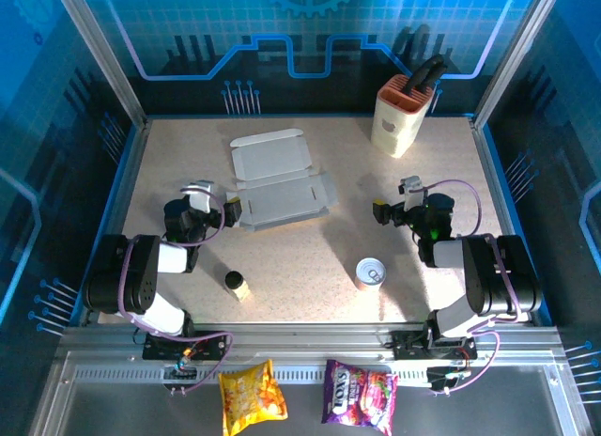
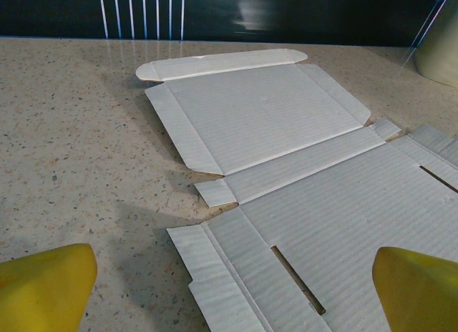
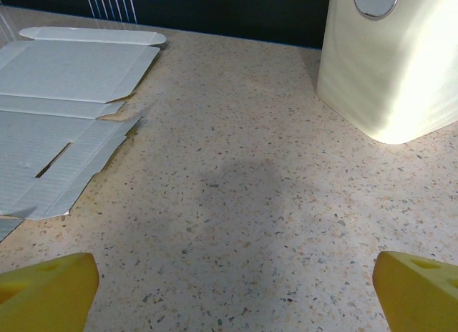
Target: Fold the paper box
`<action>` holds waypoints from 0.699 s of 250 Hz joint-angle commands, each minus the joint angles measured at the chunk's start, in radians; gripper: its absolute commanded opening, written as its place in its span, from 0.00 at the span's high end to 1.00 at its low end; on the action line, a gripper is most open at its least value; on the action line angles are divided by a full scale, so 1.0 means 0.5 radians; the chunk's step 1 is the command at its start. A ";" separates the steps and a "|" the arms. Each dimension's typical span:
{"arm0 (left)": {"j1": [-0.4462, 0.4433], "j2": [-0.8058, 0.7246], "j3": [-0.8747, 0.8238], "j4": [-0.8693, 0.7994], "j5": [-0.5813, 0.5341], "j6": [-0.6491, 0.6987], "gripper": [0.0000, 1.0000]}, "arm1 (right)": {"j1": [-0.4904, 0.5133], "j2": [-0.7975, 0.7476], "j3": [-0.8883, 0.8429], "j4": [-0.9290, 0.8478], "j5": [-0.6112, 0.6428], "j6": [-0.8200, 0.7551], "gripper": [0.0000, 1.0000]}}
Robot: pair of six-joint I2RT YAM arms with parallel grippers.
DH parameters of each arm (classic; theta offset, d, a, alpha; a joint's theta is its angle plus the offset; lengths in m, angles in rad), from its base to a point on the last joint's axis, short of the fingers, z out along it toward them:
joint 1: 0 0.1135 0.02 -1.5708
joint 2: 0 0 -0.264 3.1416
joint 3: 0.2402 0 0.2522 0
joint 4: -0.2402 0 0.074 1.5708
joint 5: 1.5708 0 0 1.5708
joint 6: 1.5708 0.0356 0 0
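The paper box [image 1: 280,184] lies flat, grey-white side up, mid-tabletop [image 1: 310,257], with the left hand [image 1: 231,210] fingers apart at its left edge and the right hand [image 1: 379,211] likewise apart, well right; folding seems unstarted, so a flap needs lifting next.

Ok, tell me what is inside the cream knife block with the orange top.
The cream knife block has dark handles sticking up from its orange top. The blades are covered by the block's walls, so their number cannot be told.
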 commanded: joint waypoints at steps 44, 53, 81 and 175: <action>0.014 -0.177 0.019 -0.145 -0.168 -0.055 0.00 | 0.101 -0.191 0.174 -0.441 0.244 -0.075 0.01; 0.016 -0.207 0.025 -0.181 -0.213 -0.073 0.00 | 0.117 -0.207 0.204 -0.505 0.266 -0.091 0.01; 0.013 -0.308 0.052 -0.317 -0.321 -0.106 0.00 | 0.185 -0.254 0.295 -0.700 0.355 -0.126 0.01; -0.062 -0.680 0.399 -1.285 -0.580 -0.488 0.00 | 0.356 -0.221 0.945 -1.810 0.305 0.275 0.01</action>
